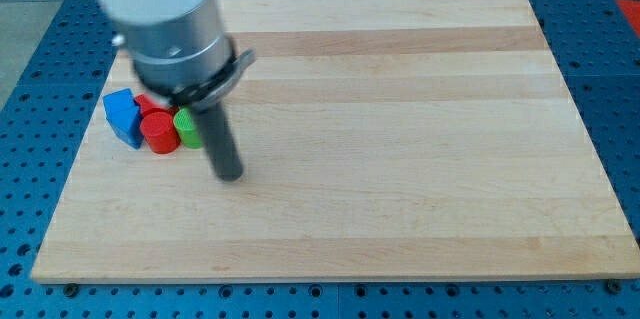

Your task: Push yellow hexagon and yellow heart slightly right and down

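Note:
No yellow hexagon or yellow heart shows in the camera view; the arm's grey body covers part of the board's upper left. My tip [230,175] rests on the board just right of and below a small cluster of blocks. The cluster holds two blue blocks [123,116], a red cylinder [159,132], a second red block [147,105] partly hidden behind it, and a green block [187,127] that sits against the rod's left side.
The wooden board [400,159] lies on a blue perforated table [40,79]. The cluster sits close to the board's left edge.

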